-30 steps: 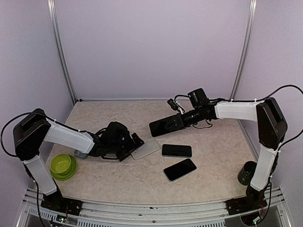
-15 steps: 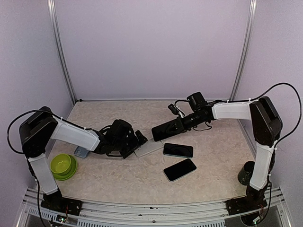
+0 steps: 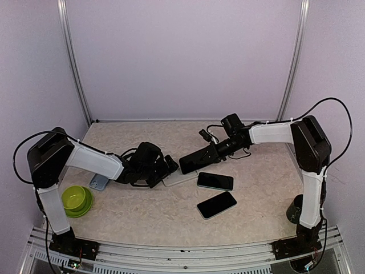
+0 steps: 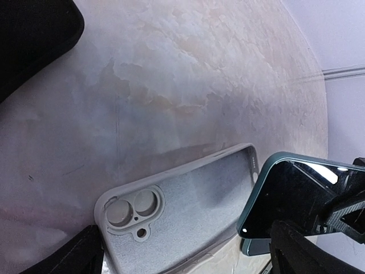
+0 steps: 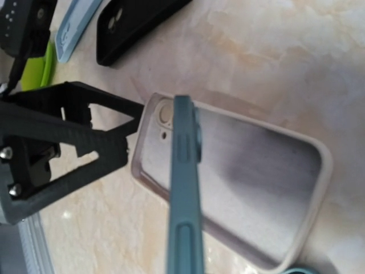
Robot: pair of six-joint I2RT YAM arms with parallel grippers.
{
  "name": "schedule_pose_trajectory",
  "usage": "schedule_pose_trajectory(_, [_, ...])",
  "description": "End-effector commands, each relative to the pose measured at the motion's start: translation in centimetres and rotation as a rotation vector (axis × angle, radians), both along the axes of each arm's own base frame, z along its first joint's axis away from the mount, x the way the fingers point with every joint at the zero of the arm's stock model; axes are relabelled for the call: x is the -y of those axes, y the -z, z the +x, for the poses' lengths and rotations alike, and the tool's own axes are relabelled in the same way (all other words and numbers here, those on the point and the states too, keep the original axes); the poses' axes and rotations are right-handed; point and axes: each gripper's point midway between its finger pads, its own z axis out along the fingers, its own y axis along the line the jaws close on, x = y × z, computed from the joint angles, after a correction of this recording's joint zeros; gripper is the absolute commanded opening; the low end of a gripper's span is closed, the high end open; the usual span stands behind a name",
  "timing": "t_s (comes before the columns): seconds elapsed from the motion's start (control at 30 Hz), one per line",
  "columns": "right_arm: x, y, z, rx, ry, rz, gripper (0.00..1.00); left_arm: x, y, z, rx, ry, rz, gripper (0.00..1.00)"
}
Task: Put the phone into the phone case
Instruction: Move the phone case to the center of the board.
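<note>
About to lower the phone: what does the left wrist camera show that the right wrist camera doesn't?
Left wrist only: the glossy black screen face of the dark teal phone. Right wrist only: a light blue case lying beyond, with the phone seen edge-on. Both: the pale grey phone case, open side up on the table, partly under the phone, and a black phone case.

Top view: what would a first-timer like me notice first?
The right gripper holds a dark phone tilted over a pale grey phone case in the middle. The left gripper stands wide open at the case's camera-cutout end. Two more phones lie right of the case; a green bowl sits by the left arm.
</note>
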Motion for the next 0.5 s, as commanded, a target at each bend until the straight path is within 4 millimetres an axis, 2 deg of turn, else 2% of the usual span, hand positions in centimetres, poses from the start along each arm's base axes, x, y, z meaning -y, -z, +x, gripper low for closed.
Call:
schedule_pose_trajectory(0.0, [-0.8, -1.1, 0.2, -0.041, -0.031, 0.06, 0.0, -0.1, -0.2, 1.3, 0.04, -0.006, 0.033, 0.99])
schedule_pose_trajectory(0.23, [-1.0, -0.3, 0.9, -0.061, -0.023, 0.048, 0.0, -0.8, -1.2, 2.9, 0.085, -0.018, 0.046, 0.99])
schedule_pose_trajectory(0.47, [-1.3, 0.3, 1.7, -0.08, -0.018, 0.035, 0.0, -0.5, -1.4, 3.9, 0.101, 0.007, 0.018, 0.99])
